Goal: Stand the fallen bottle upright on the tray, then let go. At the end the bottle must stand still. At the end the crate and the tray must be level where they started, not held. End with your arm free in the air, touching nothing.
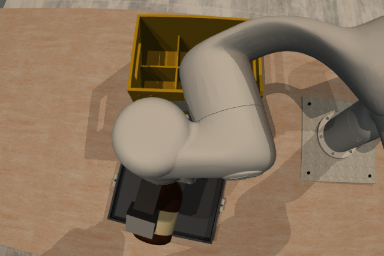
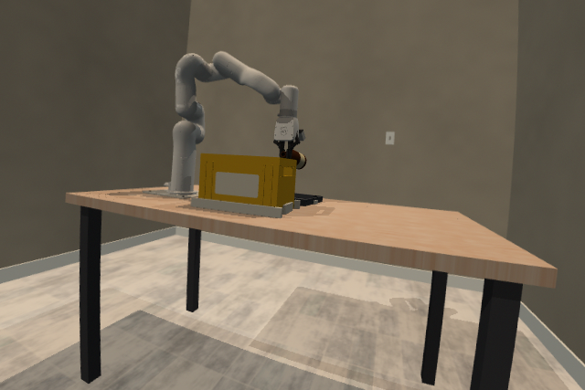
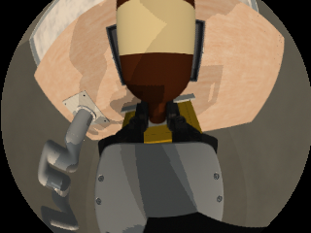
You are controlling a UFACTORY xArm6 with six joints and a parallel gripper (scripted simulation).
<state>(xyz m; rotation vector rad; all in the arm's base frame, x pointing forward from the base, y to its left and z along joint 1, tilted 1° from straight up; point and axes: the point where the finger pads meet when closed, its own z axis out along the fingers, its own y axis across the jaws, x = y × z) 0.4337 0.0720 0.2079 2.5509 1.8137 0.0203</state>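
Right now the gripper (image 3: 155,116) is shut tight on the bottle (image 1: 165,213), pinching it at the thin neck. From the wrist view, the bottle sticks straight out ahead of the fingers, with its tan label and fat bottom end pointing away. So it is lying on its side in the air, not standing, and its long way runs from the gripper out toward the table edge in the top view. In the side view it hangs well above the table (image 2: 377,229), about level with the top of the crate (image 2: 245,178). Below it sits the dark tray (image 1: 198,216). From the top, the fat end seems to poke out past the tray's near rim, so I think the bottle has to tip bottom-down and also come back a bit to land inside the tray. That turn needs room under the fat end, and there looks to be plenty of air there. Just behind the tray is the yellow crate, close by, so the swing should stay away from its wall. Farther off is the arm's base plate (image 1: 309,175), well apart from all this.
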